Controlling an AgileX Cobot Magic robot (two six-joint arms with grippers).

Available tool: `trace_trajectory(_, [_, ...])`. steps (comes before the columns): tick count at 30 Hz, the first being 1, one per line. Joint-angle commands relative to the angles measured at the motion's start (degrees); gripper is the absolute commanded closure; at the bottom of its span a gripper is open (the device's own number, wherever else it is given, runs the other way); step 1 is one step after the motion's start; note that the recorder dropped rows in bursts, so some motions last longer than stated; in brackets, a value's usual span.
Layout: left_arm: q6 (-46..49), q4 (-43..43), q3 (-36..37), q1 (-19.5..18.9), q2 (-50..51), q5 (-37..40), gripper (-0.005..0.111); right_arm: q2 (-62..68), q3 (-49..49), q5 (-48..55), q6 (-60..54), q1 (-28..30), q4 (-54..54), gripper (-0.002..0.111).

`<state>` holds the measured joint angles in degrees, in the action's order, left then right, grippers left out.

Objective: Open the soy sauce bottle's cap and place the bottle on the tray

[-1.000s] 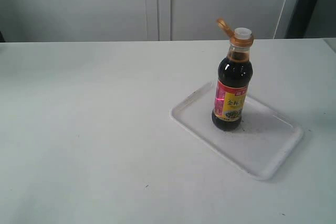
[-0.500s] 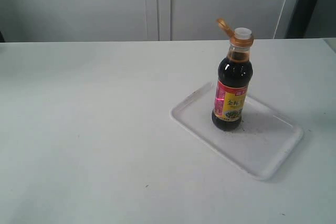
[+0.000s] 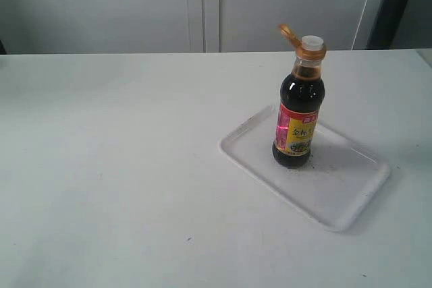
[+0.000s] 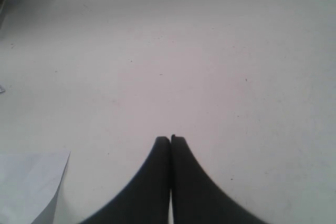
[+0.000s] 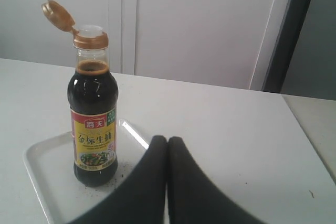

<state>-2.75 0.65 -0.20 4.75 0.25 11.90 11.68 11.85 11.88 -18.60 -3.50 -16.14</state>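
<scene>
The soy sauce bottle [image 3: 298,119] [image 5: 93,121] stands upright on the white tray [image 3: 337,190] [image 5: 39,163], near the tray's far-left part. Its golden-orange cap [image 3: 302,42] [image 5: 71,24] is flipped open, the hinged lid tilted back and the white spout showing. Neither gripper appears in the exterior view. My right gripper [image 5: 167,140] is shut and empty, back from the bottle with the tray's edge in front of it. My left gripper [image 4: 170,139] is shut and empty over bare table.
The white table [image 3: 108,153] spreads wide to the left of the tray. A sheet of white paper [image 4: 26,182] lies by the left gripper. Grey cabinet doors [image 3: 202,5] stand behind the table, and a dark post [image 3: 391,5] at the back right.
</scene>
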Motion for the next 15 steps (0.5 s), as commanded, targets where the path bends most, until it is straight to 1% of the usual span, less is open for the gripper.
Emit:
trace_trajectory(1, [0.02, 0.84, 0.2, -0.09, -0.25, -0.11, 0.107, -0.19, -0.11, -0.34, -0.3, -0.11, -0.14, 0.108])
trace_trajectory(10, [0.02, 0.84, 0.2, -0.09, -0.25, -0.11, 0.107, -0.19, -0.11, -0.75, 0.0, -0.11, -0.14, 0.108])
trace_trajectory(13, [0.02, 0.84, 0.2, -0.09, -0.25, -0.11, 0.107, -0.19, -0.37, -0.56, 5.09, -0.11, 3.6, 0.108])
trace_trajectory(15, [0.02, 0.84, 0.2, -0.09, -0.25, -0.11, 0.107, -0.19, -1.36, -0.74, 11.13, -0.11, 7.35, 0.108])
